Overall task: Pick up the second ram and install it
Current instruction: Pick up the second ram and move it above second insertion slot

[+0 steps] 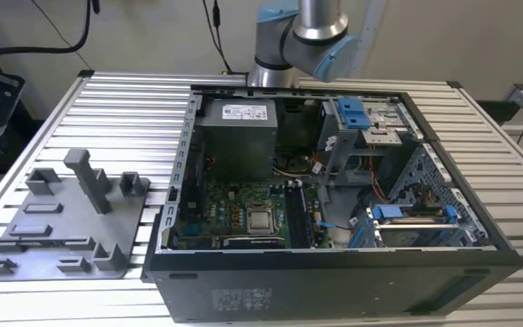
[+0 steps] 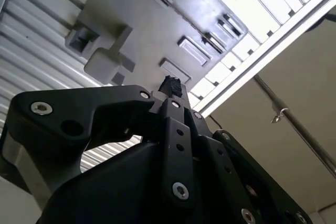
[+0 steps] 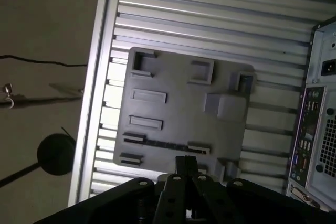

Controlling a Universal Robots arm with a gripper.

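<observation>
One gripper (image 3: 185, 159), fingers clenched, hangs above the tray (image 1: 71, 225) at the exterior view's lower left. In the first wrist view the ram (image 3: 163, 144) lies on that tray as a thin dark strip near the fingertips.

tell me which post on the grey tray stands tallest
The slim upright post near the middle of the grey tray in the exterior view; it rises well above the squat blocks around it.
</observation>
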